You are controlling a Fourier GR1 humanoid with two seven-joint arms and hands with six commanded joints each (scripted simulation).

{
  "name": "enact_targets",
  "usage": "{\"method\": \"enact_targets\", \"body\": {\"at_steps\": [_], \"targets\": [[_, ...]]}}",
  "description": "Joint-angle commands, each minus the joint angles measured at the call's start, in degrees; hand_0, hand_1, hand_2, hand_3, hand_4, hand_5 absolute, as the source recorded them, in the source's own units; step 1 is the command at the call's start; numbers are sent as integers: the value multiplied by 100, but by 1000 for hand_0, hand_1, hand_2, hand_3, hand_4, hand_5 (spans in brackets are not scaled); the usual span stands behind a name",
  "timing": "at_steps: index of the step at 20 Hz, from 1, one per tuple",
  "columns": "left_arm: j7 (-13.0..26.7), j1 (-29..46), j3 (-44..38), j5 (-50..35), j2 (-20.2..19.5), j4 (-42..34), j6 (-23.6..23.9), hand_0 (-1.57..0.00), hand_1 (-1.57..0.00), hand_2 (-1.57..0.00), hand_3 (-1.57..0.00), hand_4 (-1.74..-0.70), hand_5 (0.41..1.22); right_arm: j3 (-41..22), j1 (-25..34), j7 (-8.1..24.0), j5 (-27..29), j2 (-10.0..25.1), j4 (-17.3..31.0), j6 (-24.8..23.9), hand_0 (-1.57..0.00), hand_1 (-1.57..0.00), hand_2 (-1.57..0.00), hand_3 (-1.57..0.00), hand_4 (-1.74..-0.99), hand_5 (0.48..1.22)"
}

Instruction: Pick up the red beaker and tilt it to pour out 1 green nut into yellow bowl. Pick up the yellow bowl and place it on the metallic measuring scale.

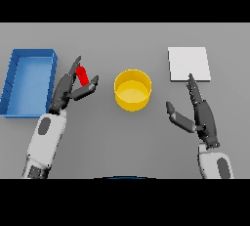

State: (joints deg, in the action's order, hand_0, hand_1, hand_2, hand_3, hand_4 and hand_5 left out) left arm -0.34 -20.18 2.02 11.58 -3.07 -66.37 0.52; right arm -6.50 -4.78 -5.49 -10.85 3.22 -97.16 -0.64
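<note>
The red beaker (82, 75) shows as a small red cylinder between the fingers and thumb of my left hand (66, 89), left of centre; the fingers are around it but look fairly straight, and whether they touch it I cannot tell. The yellow bowl (133, 90) stands upright in the middle of the table, to the right of the beaker. No green nut is visible. The metallic measuring scale (189, 64) is a pale square plate at the back right. My right hand (202, 115) hovers open in front of the scale, right of the bowl.
A blue tray (28, 81) with raised walls lies at the far left, just beside my left forearm (46, 139).
</note>
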Motion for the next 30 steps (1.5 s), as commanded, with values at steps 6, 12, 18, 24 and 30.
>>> {"method": "enact_targets", "body": {"at_steps": [6,12,18,24,30], "targets": [[-486,-454,-270,-128,139,754,142,1,1,1,1,-1246,695,58,14,113,42,42,-29,1,1,1,1,1,-1245,642],[-1117,-834,-648,-408,385,1456,315,-207,-230,-287,-254,-1401,787,63,19,177,32,72,-93,-4,1,1,1,1,-1240,645],[-1051,-988,-460,80,411,1696,850,-1153,-1168,-1199,-1108,-1615,1107,54,-54,169,28,71,-160,-5,1,1,1,1,-1241,650],[-1324,-979,-584,-263,438,1615,588,-1462,-1465,-1473,-1434,-1614,1165,28,-89,85,55,54,-160,37,1,1,1,1,-1245,642],[-997,-992,-620,-697,293,906,213,-1542,-1543,-1545,-1535,-1708,1132,43,-29,14,-14,70,-10,1,1,1,1,1,-1228,645]]}}
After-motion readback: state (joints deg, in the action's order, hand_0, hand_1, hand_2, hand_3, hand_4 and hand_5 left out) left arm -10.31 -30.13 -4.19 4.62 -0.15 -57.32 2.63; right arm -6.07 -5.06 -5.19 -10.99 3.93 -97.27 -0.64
